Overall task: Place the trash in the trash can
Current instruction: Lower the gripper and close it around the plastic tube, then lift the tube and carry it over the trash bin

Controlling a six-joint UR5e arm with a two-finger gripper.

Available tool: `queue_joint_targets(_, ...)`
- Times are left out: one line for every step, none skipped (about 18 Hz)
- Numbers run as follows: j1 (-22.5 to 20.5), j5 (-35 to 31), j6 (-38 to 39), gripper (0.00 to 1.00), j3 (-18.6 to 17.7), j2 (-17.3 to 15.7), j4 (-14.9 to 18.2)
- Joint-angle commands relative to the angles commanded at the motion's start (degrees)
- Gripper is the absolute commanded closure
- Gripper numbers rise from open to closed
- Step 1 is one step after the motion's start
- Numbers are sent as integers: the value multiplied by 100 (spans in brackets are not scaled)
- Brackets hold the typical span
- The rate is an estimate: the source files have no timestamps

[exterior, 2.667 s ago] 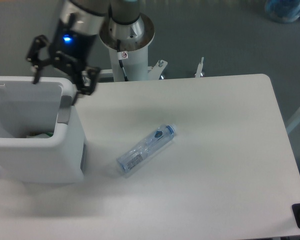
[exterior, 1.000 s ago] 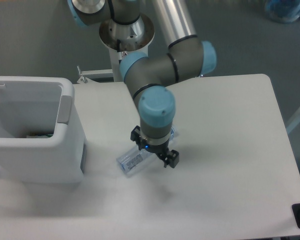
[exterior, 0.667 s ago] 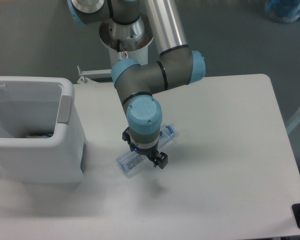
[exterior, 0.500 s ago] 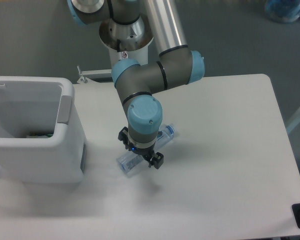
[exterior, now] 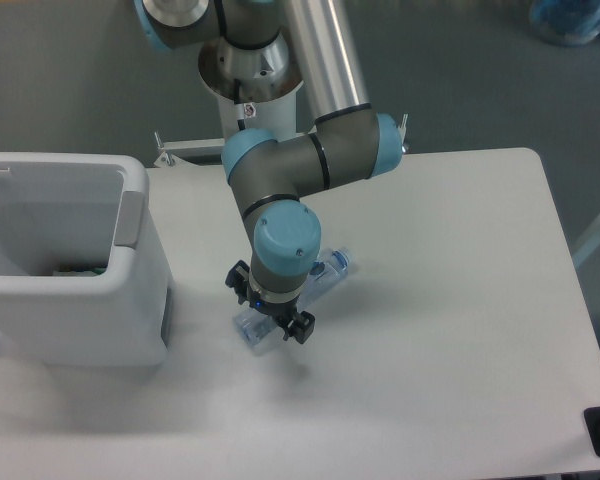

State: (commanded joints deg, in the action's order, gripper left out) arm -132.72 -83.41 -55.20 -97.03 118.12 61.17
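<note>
You looked down on a white table with rounded corners, standing on a dull grey floor. Beyond the table's far right corner, a blue bundle lay on that floor.

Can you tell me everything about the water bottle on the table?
The bottle is clear plastic with a blue cap at its upper-right end and a label near the lower-left end. It lies on its side, slanted, on the white table, right of the trash can. The gripper hangs over its middle, fingers either side, hiding part of it. They do not squeeze it.
</note>
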Motion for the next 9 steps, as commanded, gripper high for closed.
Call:
queue_joint_targets(52, 0, 105, 0, 26, 70, -52)
queue_joint_targets(88, -17, 193, 0, 35, 132, -114)
queue_joint_targets(105, -26, 255, 0, 61, 211, -175)
queue_joint_targets(114, -35, 299, 0, 79, 264, -237)
queue_joint_targets(132, -35, 317, 0, 88, 299, -281)
queue_joint_targets(149, -44, 343, 0, 114, 300, -281)
queue_joint_targets(150, -44, 352, 10, 149, 300, -281)
queue_joint_targets(150, -44, 361, 19, 158, 300, -281)
queue_joint_targets(150, -44, 378, 27, 158, 300, -281)
